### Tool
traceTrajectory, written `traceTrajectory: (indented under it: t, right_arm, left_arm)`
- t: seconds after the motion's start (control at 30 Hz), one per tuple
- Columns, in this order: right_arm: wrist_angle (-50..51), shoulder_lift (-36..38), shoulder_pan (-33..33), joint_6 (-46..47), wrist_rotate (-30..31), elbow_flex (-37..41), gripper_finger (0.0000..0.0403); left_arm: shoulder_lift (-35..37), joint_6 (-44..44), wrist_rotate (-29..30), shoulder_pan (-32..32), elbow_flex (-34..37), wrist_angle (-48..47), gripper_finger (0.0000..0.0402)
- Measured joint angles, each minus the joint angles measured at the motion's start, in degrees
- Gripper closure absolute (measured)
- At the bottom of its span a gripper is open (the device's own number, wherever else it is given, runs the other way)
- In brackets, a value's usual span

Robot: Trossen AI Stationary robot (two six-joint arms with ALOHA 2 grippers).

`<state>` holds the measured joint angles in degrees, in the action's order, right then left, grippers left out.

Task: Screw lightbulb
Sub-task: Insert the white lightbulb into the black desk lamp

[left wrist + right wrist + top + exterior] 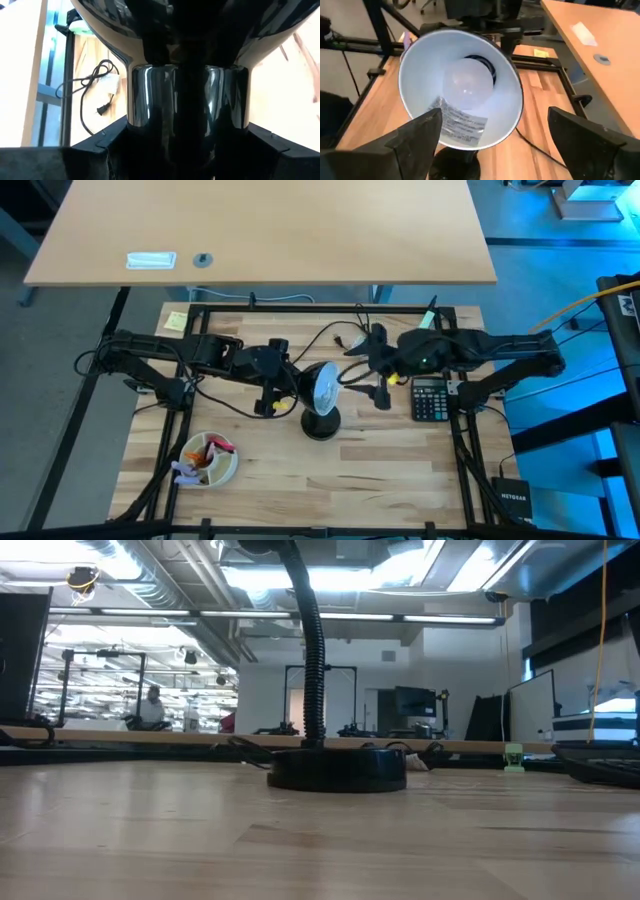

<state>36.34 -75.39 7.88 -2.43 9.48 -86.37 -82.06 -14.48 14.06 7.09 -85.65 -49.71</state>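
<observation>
White bulb point(466, 84) seated deep in lamp shade point(507, 117), straight ahead of right gripper point(492, 145), bulb axis in line with the approach. Right fingers point(412, 137) spread wide, apart from the shade rim, holding nothing. Nearer arm for turning: right. Left gripper point(272, 385) behind the shade, clamped around the lamp's black socket neck point(187, 100), likely steadying it. Sticker point(457, 122) inside shade: print illegible. Box point(518, 500) behind the right gripper reads "NETGEAR".

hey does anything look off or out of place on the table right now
Nothing stands out. The lightbulb sits in the lamp shade, the lamp base stands flat on the table, and nothing looks spilled or damaged.
</observation>
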Motion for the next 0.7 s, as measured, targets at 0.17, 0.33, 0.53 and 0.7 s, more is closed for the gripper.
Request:
traceTrajectory:
  t: [0.17, 0.33, 0.53, 0.7]
  right_arm:
    - [-0.6, -1.3, -0.1, -0.8, -2.3, 0.0, 0.0042]
    - [-0.5, -1.5, 0.1, -5.5, -4.2, 0.0, 0.0042]
    - [2.7, -1.0, 5.9, -19.4, 4.2, 0.0, 0.0053]
    - [-2.4, -4.7, 9.9, -35.5, 14.2, 0.2, 0.0070]
  left_arm:
    - [0.1, -6.1, 0.0, -0.3, 0.0, -1.0, 0.0152]
    - [0.1, -11.2, 0.0, -1.4, 0.0, -1.4, 0.0152]
    - [0.1, -16.3, 0.1, -3.0, 0.0, -1.4, 0.0152]
    - [0.1, -17.0, 0.5, -4.0, 0.0, -1.5, 0.0152]
